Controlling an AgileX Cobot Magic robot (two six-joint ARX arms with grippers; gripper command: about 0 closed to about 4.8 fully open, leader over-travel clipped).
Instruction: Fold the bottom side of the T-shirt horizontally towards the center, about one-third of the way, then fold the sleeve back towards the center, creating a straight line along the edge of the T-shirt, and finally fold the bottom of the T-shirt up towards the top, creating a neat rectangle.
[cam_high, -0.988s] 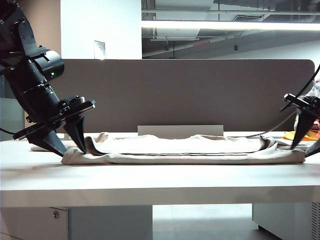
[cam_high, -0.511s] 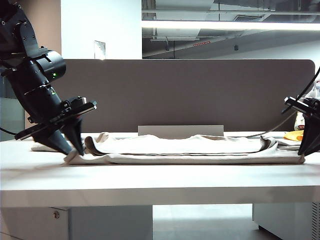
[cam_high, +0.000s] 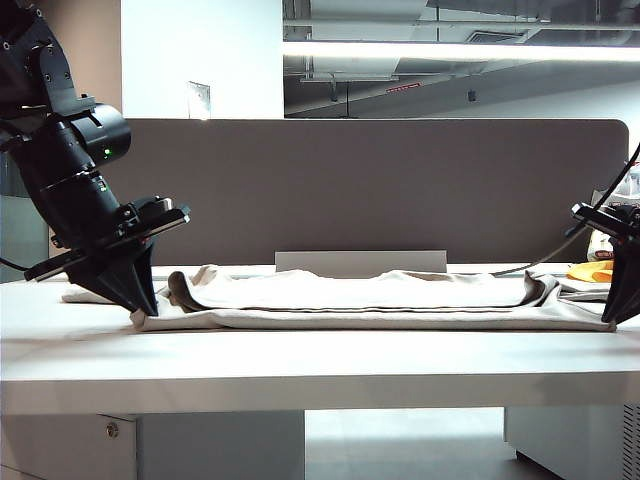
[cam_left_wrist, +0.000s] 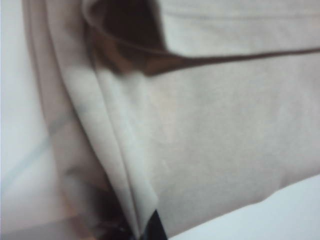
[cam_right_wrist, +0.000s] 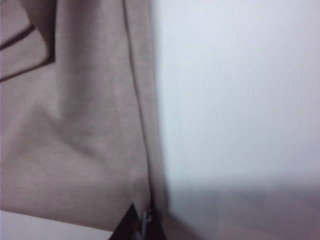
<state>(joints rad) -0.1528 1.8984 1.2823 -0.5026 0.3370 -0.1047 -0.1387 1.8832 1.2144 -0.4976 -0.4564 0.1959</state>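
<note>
Since a second ago both pairs of jaws have come together: the left gripper (cam_high: 143, 308), which stood with its two fingers spread astride the near left corner of the T-shirt (cam_high: 380, 305), now shows them drawn into a single black wedge pinching that corner, and the right gripper (cam_high: 618, 312) has likewise shut on the near right corner, where its fingers had been apart.

The T-shirt lies flat along the white table (cam_high: 300, 365), stretched nearly from one end to the other, with an upper layer already folded over the lower one. The bottom side of the T-shirt (cam_high: 380, 322) runs as the long front edge between the two grippers, slightly lifted off the table at the left corner.

In the left wrist view the beige cloth (cam_left_wrist: 215, 130) fills most of the picture, a hemmed edge running down into the dark tip of the left gripper (cam_left_wrist: 152, 227), jaws narrow and clamped on the fabric. The right wrist view shows the same: the shirt's edge (cam_right_wrist: 142, 125) leading into the closed tips of the right gripper (cam_right_wrist: 140, 222), bare table beside it.

Behind the table stands a grey partition (cam_high: 380, 185). At the far right a yellow-orange cloth (cam_high: 590, 271) lies just beyond the shirt. No writing can be read.
</note>
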